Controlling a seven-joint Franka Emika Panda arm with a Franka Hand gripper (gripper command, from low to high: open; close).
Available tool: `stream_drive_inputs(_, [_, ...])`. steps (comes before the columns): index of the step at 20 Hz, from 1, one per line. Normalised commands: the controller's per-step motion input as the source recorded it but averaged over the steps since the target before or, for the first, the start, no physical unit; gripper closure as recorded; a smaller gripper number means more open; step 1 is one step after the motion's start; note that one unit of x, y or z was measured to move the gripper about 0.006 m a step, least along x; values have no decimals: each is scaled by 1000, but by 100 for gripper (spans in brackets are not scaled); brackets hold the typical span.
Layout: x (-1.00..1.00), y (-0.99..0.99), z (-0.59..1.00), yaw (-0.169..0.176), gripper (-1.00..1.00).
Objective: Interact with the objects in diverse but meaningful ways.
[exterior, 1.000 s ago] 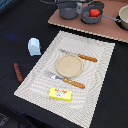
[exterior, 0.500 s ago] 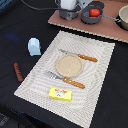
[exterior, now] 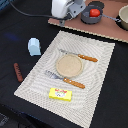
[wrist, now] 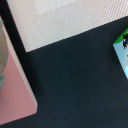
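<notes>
A pale woven placemat lies on the dark surface. In the middle of the mat sits a round tan plate. A wooden-handled knife lies just beyond the plate, and a wooden-handled fork lies on its nearer side, both angled the same way. At the far edge of the surface is a pinkish-brown board carrying a grey pot, with a second, cream pot at the exterior view's right, partly cut off. In the wrist view the board's pink corner shows beside the dark surface.
</notes>
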Motion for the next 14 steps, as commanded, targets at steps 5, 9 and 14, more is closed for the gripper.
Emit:
stream_drive_inputs(5, [-931, -363, -101, -63, -100])
stream_drive_inputs(9, [-943, -365, 21, -59, -100])
stream_drive_inputs(14, [-934, -358, 258, -32, -100])
